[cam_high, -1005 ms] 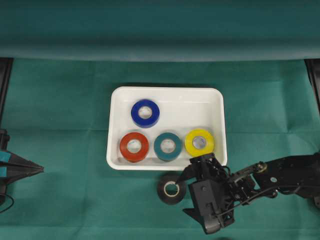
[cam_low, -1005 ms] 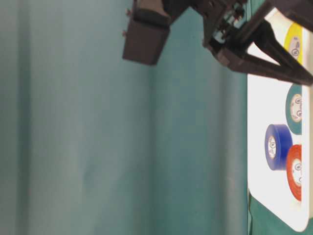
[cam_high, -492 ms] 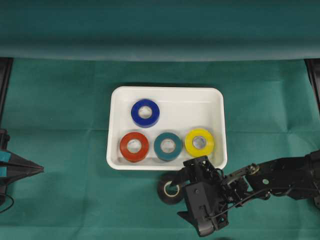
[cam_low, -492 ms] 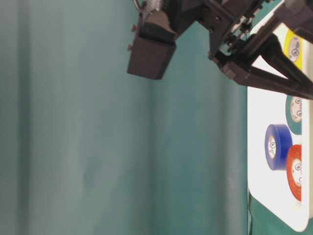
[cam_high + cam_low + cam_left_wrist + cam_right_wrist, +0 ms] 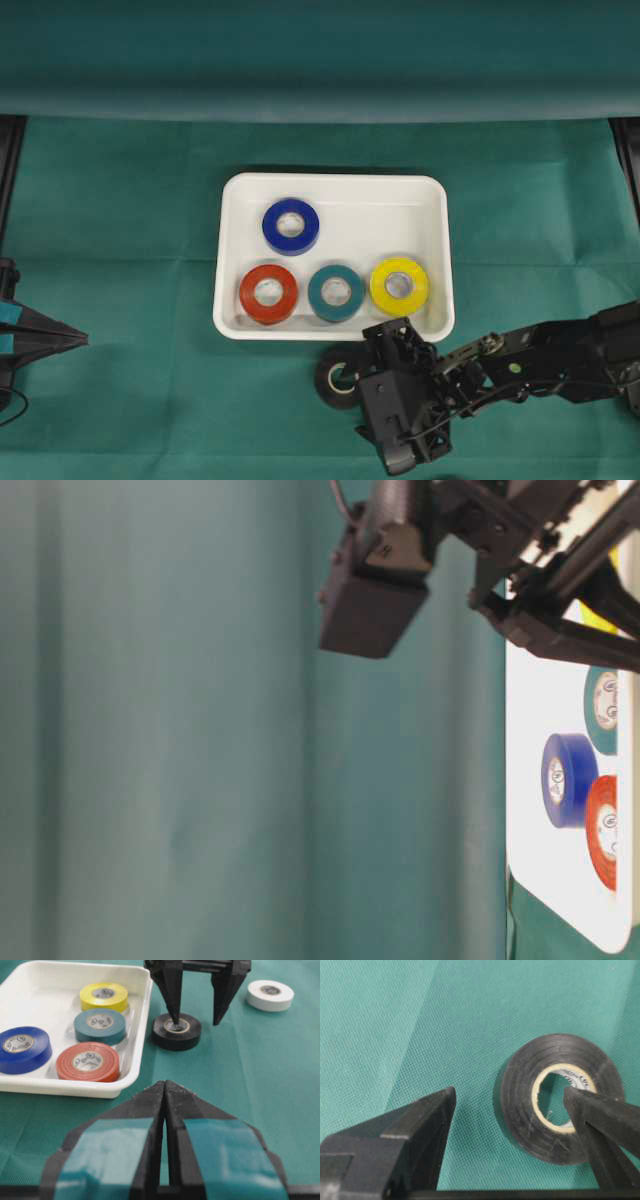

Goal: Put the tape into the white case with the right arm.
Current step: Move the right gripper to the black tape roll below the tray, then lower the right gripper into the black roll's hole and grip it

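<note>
Green cloth covers the whole tabletop (image 5: pixel 120 200) and hangs as a backdrop behind it. Largest on it is the white case (image 5: pixel 430 200), a shallow tray already holding four rolls: blue tape (image 5: pixel 290 226), red tape (image 5: pixel 268 293), teal tape (image 5: pixel 336 291) and yellow tape (image 5: pixel 399 284). Just outside its near rim, on the cloth, lies the black tape (image 5: pixel 335 380), flat, not yet in the case. A white tape (image 5: pixel 270 995) lies well apart, seen only from the left wrist.

Reaching in from the right is the right arm (image 5: pixel 560 350); its tool, the right gripper (image 5: pixel 195 1017), has its fingers spread wide. One fingertip (image 5: pixel 580 1102) sits in the roll's cardboard core, the other hangs over bare cloth outside the rim, so the roll's wall stands between them, unclamped. At the left edge the left gripper (image 5: pixel 165 1091) rests with its teal-patched fingers pressed together, holding nothing.

Risk, as I judge it: only one side of the ring would be pinched, so a shallow bite could let the roll swing or slip out during the lift. It also lies close to the tray's wall, and a low carry could knock the rim and shove the case or the yellow roll.

Each core carries a small round printed mark; I cannot read it.
</note>
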Robot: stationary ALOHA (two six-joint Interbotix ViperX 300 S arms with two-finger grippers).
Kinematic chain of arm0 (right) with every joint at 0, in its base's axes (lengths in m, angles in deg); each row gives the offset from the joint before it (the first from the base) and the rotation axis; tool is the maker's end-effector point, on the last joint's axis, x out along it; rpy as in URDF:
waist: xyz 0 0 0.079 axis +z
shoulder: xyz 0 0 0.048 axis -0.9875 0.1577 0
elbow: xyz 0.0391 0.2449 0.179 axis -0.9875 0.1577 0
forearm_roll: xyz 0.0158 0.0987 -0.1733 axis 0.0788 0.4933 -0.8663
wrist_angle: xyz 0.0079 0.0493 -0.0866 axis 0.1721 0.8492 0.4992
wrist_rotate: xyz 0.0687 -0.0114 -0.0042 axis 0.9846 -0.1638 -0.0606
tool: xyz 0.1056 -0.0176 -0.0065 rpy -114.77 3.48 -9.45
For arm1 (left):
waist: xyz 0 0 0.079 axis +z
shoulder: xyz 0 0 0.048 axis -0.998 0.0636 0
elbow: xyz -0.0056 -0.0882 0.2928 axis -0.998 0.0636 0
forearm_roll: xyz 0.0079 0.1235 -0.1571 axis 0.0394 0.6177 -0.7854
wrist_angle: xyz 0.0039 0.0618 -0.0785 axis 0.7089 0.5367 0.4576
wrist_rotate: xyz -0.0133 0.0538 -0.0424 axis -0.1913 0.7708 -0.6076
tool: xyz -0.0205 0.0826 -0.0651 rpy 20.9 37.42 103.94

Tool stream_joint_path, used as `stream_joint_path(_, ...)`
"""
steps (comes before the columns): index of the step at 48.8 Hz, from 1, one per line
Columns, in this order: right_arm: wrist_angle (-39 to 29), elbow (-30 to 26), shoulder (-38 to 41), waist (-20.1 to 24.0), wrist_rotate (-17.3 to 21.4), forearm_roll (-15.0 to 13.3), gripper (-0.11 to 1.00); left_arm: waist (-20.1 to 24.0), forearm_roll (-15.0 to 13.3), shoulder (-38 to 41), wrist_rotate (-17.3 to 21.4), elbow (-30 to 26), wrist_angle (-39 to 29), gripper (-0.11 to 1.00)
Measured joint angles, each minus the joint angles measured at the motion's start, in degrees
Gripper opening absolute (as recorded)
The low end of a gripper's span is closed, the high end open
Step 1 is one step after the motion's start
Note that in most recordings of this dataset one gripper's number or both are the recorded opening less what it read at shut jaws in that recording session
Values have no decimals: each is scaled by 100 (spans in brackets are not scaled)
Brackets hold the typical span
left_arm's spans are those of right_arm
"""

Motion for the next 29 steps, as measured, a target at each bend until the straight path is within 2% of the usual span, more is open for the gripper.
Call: stream_joint_path(29,-26,-105,158,-53,9,0,66,0,0,0,0,0,-9,0)
